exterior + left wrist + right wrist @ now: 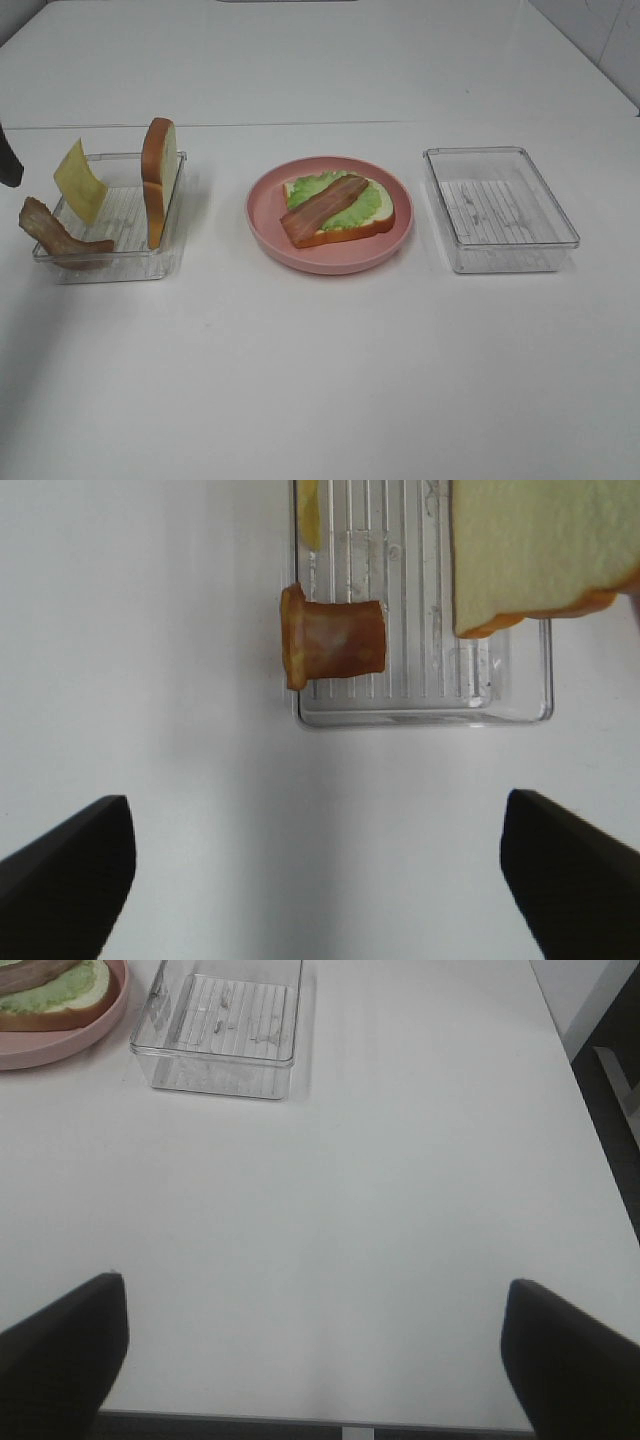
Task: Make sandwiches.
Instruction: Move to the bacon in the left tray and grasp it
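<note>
the unfinished sandwich (338,208) lies on the pink plate (262,228) mid-worktop. near the left edge a clear tray (115,268) holds a cheese square (80,181), a bacon strip (55,235) and an upright bread slice (158,180). left gripper (320,880) and right gripper (320,1360) hover, fingers wide apart, gripping nothing

1. Bright, even light is washing out the white table (330,390) (no hard glare anywhere).
2. A soft shadow is falling just right of the upright bread slice (158,182).
3. All three views are looking slightly soft, with fine detail smearing.
</note>
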`<state>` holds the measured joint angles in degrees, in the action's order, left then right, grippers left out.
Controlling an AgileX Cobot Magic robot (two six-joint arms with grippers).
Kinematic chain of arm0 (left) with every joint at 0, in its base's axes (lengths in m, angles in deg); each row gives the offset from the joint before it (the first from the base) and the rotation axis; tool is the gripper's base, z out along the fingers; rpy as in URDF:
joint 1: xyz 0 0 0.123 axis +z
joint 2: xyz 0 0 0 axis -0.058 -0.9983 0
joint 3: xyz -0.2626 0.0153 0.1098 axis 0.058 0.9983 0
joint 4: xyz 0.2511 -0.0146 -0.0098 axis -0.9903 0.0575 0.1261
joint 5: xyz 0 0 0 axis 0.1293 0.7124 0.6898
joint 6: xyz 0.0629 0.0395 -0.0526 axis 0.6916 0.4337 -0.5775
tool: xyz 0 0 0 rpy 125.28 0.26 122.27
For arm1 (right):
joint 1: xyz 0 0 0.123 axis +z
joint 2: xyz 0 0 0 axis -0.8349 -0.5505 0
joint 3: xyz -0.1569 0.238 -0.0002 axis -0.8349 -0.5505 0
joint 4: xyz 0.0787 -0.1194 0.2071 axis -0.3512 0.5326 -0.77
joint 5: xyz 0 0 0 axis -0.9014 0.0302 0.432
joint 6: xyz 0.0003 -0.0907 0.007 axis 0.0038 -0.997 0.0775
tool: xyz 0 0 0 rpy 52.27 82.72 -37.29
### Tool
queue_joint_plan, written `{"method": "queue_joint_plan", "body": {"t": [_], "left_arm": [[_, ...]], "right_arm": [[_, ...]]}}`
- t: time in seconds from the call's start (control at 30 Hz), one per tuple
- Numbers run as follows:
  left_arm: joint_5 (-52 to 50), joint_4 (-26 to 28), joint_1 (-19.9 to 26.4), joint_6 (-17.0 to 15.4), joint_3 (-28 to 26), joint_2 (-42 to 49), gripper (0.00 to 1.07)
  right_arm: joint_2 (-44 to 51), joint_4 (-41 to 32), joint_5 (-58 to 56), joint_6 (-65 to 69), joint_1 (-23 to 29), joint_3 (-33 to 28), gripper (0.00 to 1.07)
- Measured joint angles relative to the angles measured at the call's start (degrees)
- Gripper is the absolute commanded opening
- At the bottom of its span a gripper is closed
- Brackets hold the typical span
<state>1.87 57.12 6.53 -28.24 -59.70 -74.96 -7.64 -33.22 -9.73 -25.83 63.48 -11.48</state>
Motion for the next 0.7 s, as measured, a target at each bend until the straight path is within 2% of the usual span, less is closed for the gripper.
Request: {"method": "queue_joint_plan", "body": {"t": [0.33,0.7], "left_arm": [[-2.46,0.06,0.0,0.0,-5.79,-11.69,0.91],[-6.25,0.46,0.0,0.0,-6.93,-17.93,0.91]], "right_arm": [[0.0,0.0,0.0,0.0,0.0,0.0,0.99],[0.0,0.0,0.0,0.0,0.0,0.0,0.99]]}}
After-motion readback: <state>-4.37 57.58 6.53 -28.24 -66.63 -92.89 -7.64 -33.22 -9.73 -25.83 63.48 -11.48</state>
